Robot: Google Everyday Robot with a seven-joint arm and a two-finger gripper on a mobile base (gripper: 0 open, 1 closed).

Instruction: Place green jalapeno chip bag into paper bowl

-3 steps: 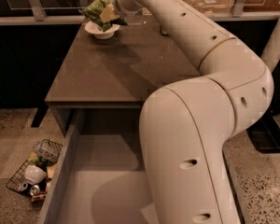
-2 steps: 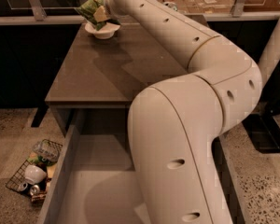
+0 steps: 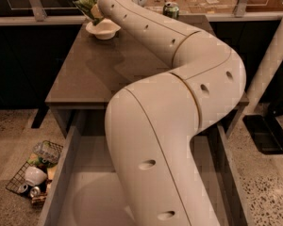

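The gripper (image 3: 100,12) is in the upper left of the frame, at the end of the arm (image 3: 179,102), and the wrist hides most of it. In its grasp, on the left, is the green jalapeno chip bag (image 3: 87,4). The bag is tilted and its lower end comes down over the back rim of the paper bowl (image 3: 103,30). If the bag touches the bowl or only hangs above it, I cannot tell. The bowl stands near the far left corner of the counter (image 3: 99,74).

A green can (image 3: 170,9) stands at the far edge of the counter, in the upper middle of the frame and well apart from the bowl. Under the near edge of the counter a drawer (image 3: 80,192) is pulled open. On the floor, lower left, a wire basket (image 3: 19,180) holds a white cup (image 3: 35,175) and some small things.
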